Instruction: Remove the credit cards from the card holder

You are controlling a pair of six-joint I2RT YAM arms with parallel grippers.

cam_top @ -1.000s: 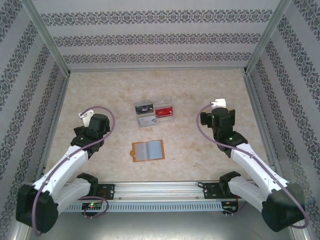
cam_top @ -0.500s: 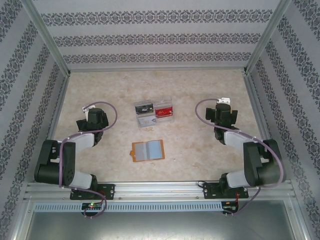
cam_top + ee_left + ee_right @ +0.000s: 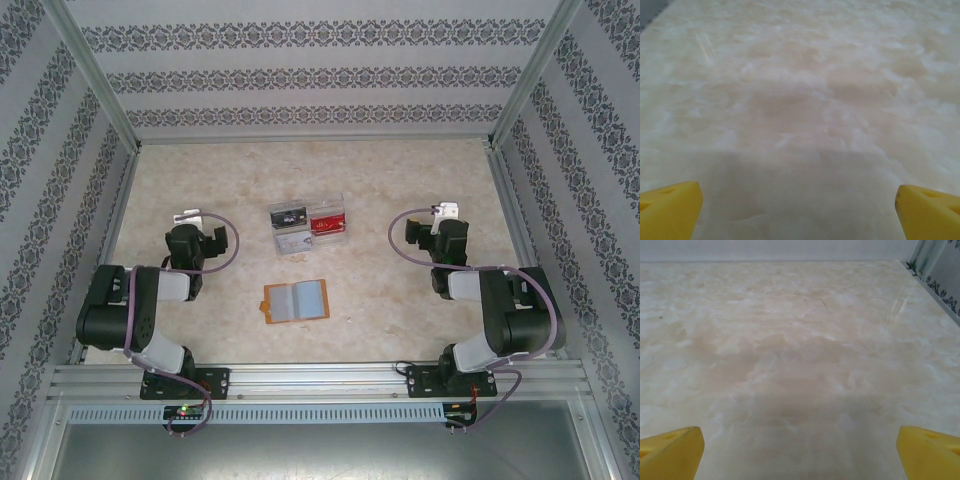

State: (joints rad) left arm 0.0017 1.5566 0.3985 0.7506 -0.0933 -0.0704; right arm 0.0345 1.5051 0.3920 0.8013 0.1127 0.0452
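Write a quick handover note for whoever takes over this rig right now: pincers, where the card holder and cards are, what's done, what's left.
Left pincer: open, empty, over bare table left of the card holder.
Right pincer: open, empty, over bare table to the holder's right.
Card holder: lying open and flat mid-table, sleeves up, nothing touching it.
Cards: a red card and a dark card lie in the clear tray behind the holder.
Done: nothing yet.
Left: check the sleeves; from above I can't tell whether any card is inside.
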